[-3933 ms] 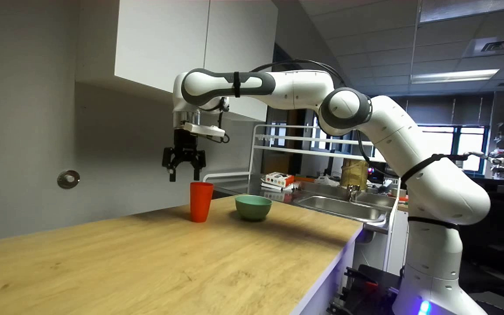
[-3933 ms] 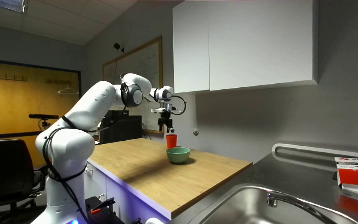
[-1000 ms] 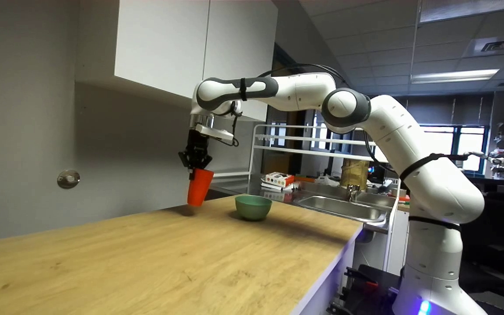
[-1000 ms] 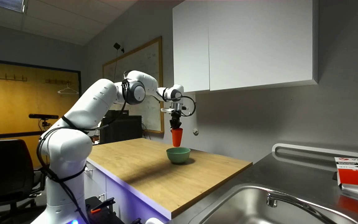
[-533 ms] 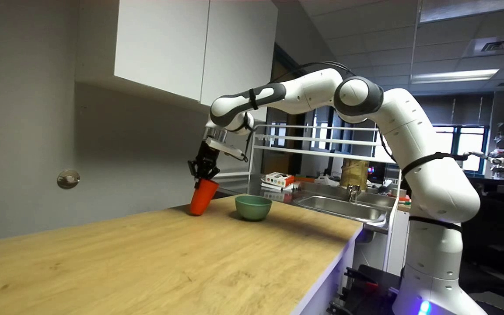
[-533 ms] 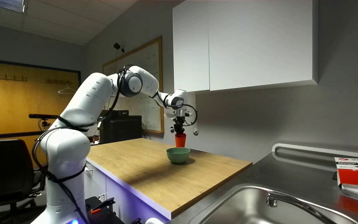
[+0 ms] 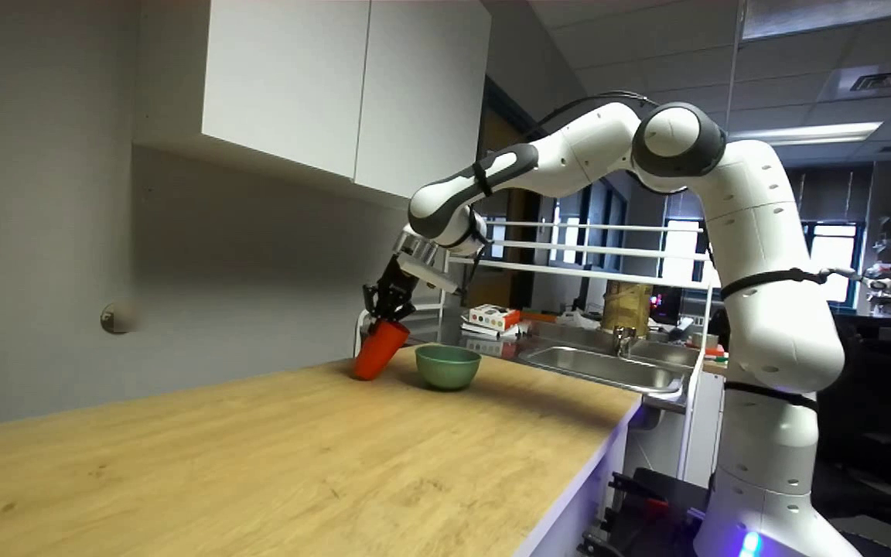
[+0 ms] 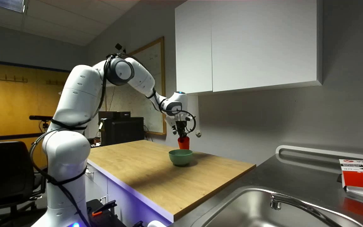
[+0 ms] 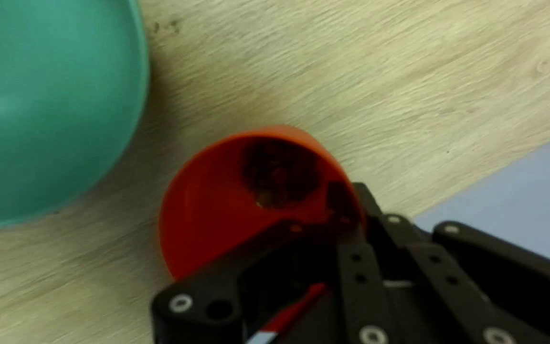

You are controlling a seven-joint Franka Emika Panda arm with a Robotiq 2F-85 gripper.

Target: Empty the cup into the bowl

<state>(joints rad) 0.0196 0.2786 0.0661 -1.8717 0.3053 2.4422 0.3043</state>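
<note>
The red-orange cup (image 7: pixel 377 354) leans with its mouth tipped toward the green bowl (image 7: pixel 447 367), its base at or very near the wooden surface. My gripper (image 9: pixel 353 198) is shut on the cup's wall at the rim, one finger inside and one outside. Looking into the cup (image 9: pixel 203 205) in the wrist view, I see a dark clump of contents at the bottom. Close beside it, apart by a narrow gap, the bowl (image 9: pixel 60 110) stands upright; the part of its inside in view holds nothing. In an exterior view the bowl (image 8: pixel 181 157) partly hides the cup (image 8: pixel 184 143).
The wooden countertop (image 7: pixel 275 456) carries both things and ends at a wall behind them. White cupboards (image 7: pixel 283 85) hang above, near the arm's wrist. A metal sink (image 8: pixel 247 205) lies beyond the counter's end, with a red and white box (image 8: pixel 362 176) on the dark worktop.
Earliest, the cup stood upright under my open gripper. Since then the gripper has shut on its rim and raised it; over the last second the cup has lowered, tilted further and shifted toward the bowl.
</note>
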